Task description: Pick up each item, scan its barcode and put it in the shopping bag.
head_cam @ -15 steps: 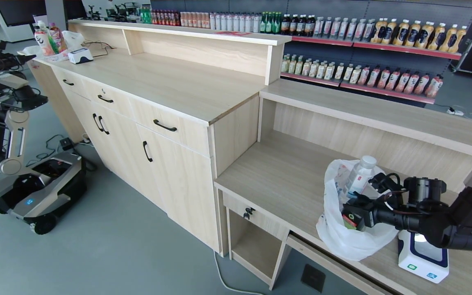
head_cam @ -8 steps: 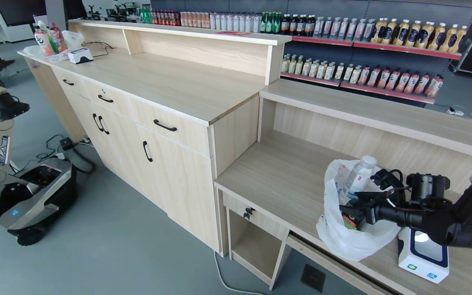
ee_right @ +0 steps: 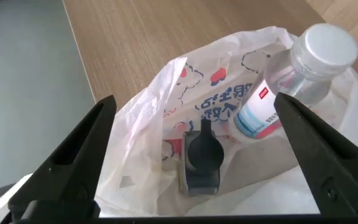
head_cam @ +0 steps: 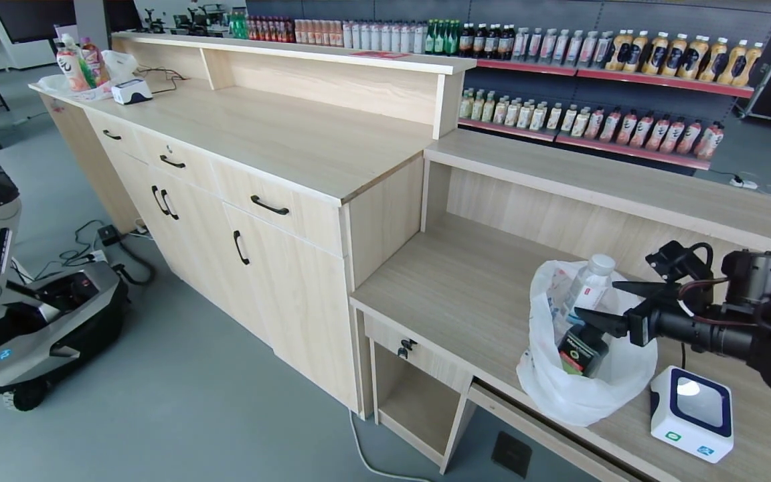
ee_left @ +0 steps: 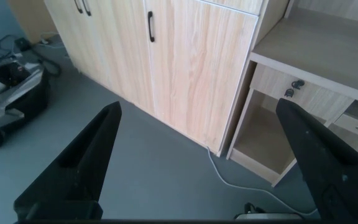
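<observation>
In the head view my right claw (head_cam: 596, 299) is hanging released, jaws wide apart, just above the mouth of the white plastic shopping bag (head_cam: 579, 395) sitting on the light wooden table (head_cam: 466, 281); a clear bottle with a white cap (head_cam: 586, 288) and a dark bottle with a black cap (head_cam: 578, 348) are standing inside it; the white box scanner (head_cam: 692, 412) is sitting just beside the bag. In the left wrist view my left claw (ee_left: 197, 109) is hanging released and empty over the grey floor (ee_left: 135, 168), near the pale wooden cabinet doors (ee_left: 191, 56). In the right wrist view I am looking past my right claw (ee_right: 196, 102) into the bag (ee_right: 135, 124); the dark bottle (ee_right: 201, 162) is standing just beside the clear bottle (ee_right: 272, 106).
</observation>
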Available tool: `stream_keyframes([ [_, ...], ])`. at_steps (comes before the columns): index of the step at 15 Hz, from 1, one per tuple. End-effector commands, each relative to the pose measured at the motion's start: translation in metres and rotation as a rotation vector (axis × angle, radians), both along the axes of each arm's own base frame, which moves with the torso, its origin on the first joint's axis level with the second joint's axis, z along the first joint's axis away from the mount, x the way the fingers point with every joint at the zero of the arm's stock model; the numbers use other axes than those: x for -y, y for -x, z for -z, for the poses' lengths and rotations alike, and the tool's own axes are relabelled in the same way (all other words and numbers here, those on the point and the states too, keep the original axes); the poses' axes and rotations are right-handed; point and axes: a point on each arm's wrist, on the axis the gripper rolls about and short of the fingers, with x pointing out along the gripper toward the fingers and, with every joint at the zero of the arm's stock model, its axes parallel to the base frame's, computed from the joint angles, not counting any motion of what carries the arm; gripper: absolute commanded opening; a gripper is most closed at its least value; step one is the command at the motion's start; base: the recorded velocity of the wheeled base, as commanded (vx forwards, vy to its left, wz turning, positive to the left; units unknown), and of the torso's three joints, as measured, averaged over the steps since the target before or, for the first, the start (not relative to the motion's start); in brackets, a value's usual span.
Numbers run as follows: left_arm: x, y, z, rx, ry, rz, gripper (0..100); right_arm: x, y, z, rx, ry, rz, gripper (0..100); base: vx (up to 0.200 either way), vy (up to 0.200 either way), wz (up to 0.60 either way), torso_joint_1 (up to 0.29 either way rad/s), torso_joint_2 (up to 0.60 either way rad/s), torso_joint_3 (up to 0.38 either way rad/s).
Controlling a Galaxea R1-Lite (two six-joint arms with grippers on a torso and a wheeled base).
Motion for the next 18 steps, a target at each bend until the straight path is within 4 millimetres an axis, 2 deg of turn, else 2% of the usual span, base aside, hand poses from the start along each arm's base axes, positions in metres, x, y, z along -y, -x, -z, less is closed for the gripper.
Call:
stream_keyframes([
  [1,0.0,0.0,0.0,0.001,0.0,0.0,100,0.005,0.032,-0.036,0.107,0.049,0.069,100,0.0,0.0,0.0,0.0,0.0,0.0],
  [3,0.0,0.0,0.0,0.001,0.0,0.0,100,0.018,0.044,-0.054,0.176,0.131,0.207,100,0.0,0.0,-0.6,0.0,0.0,0.002],
  [4,0.0,0.0,0.0,0.001,0.0,0.0,100,0.024,0.052,-0.07,0.226,0.138,0.254,100,0.0,0.0,-0.6,-0.002,-0.01,-0.002],
  [6,0.0,0.0,0.0,0.001,0.0,0.0,100,0.033,0.071,-0.092,0.279,0.092,0.324,100,0.0,0.0,-0.6,0.005,0.0,0.0],
  [8,0.0,0.0,0.0,0.001,0.0,0.0,100,0.039,0.093,-0.106,0.281,0.059,0.432,100,0.0,0.0,-0.6,0.005,0.0,0.005],
  [12,0.0,0.0,0.0,0.001,0.0,0.0,100,0.032,0.127,-0.114,0.226,0.006,0.678,100,0.0,0.0,-0.6,0.002,0.0,0.005],
  [14,0.0,0.0,0.0,0.001,0.0,0.0,100,0.023,0.151,-0.114,0.178,-0.028,0.78,100,0.0,0.0,-0.6,-0.002,0.0,0.005],
  [15,0.0,0.0,0.0,0.001,0.0,0.0,100,0.018,0.164,-0.114,0.165,-0.055,0.798,100,0.0,0.0,-0.6,-0.002,0.0,0.002],
  [18,0.0,0.0,0.0,0.001,0.0,0.0,100,-0.011,0.217,-0.096,0.21,-0.185,0.737,100,0.0,0.0,0.0,0.0,0.0,0.0],
])
